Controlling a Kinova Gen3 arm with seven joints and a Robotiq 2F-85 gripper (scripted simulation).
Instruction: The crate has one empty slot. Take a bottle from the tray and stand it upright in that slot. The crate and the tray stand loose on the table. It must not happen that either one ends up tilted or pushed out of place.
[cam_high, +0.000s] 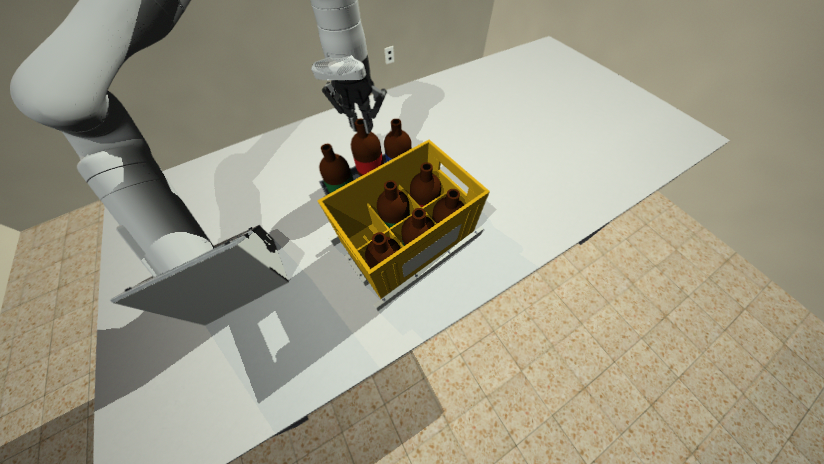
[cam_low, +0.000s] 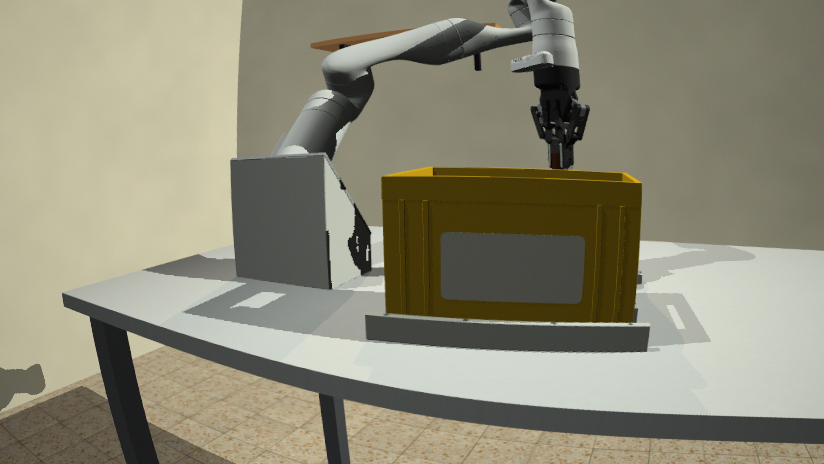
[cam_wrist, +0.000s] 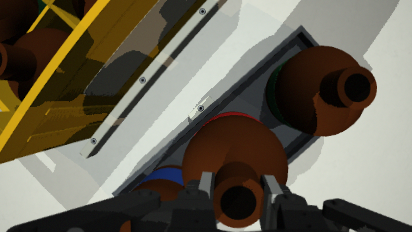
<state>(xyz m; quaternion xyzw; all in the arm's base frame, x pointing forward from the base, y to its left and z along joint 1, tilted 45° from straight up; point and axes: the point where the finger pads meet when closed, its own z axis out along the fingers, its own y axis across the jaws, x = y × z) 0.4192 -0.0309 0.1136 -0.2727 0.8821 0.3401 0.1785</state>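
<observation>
My gripper (cam_high: 360, 127) (cam_low: 560, 161) (cam_wrist: 236, 191) points down and is shut on the neck of the red-labelled brown bottle (cam_high: 366, 147) (cam_wrist: 234, 147). This bottle is upright and sits a little higher than its neighbours; its base is hidden. A green-labelled bottle (cam_high: 334, 167) (cam_wrist: 322, 95) and a blue-labelled bottle (cam_high: 397, 141) (cam_wrist: 167, 176) stand in the dark tray (cam_wrist: 255, 101) on either side. The yellow crate (cam_high: 471, 221) (cam_low: 513, 207) (cam_wrist: 75, 75) holds several brown bottles. Its empty slot (cam_high: 358, 223) is at the back left in the top view, on the tray side.
The crate stands close beside the tray, its tall wall between slot and tray. Low grey strips (cam_high: 429, 270) (cam_low: 507, 335) (cam_wrist: 142, 81) run along the crate's long sides. The arm's grey base block (cam_high: 201, 288) (cam_low: 279, 221) stands left of the crate.
</observation>
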